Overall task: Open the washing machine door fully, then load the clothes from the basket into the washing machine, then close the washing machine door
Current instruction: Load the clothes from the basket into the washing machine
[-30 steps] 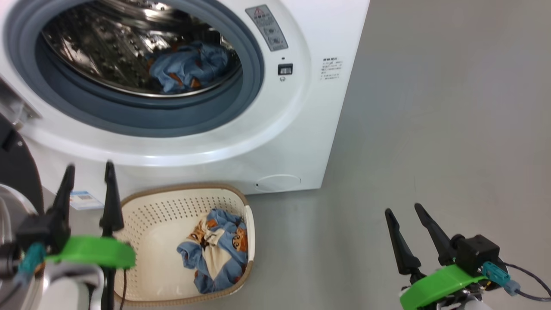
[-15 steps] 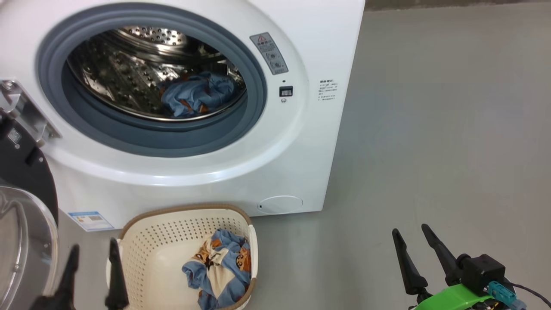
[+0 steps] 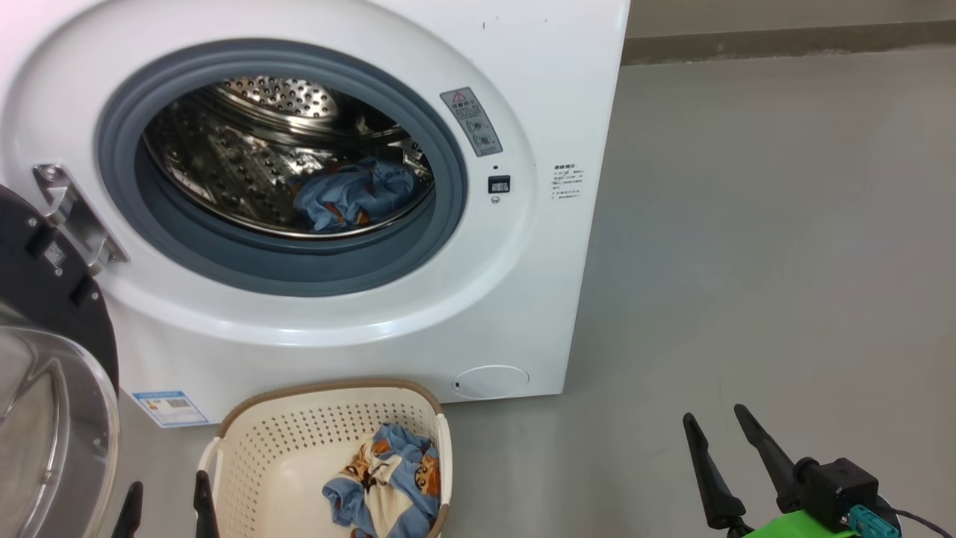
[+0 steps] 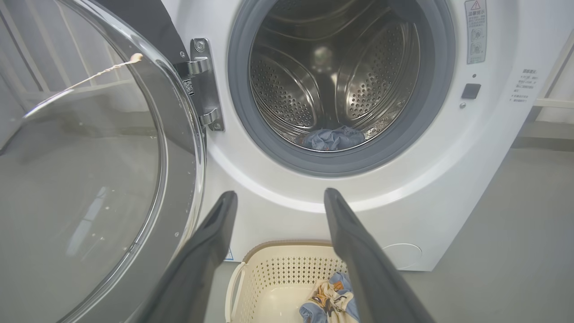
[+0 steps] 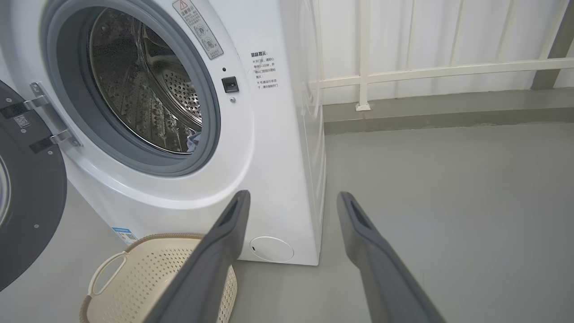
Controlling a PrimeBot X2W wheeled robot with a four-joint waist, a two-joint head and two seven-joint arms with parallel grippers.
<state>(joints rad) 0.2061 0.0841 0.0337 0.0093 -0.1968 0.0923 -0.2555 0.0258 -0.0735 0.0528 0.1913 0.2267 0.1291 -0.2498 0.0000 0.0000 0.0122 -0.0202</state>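
Left tool [image 4: 278, 195] and right tool [image 3: 713, 415] gape empty; I'd drop the left straight onto the clothes [image 3: 385, 478] bunched against the basket [image 3: 321, 388] wall.

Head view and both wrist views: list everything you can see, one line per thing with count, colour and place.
washing machine: one, white, upper left of the head view
washing machine door: one, black rim and clear glass, swung open at far left
hinge: one, metal, between door and machine
gasket: one, grey, ringing the opening
drum: one, perforated steel, inside the machine
clothes: two bundles, light blue; one in the drum, the other in the basket
basket: one, cream with brown rim, on the floor before the machine
label sticker: one, blue, machine's lower left
filter cap: one, white, machine's lower right
floor: grey
railing: white, behind the machine
left gripper: dark fingers, open, empty, lower left
right gripper: dark fingers, open, empty, lower right
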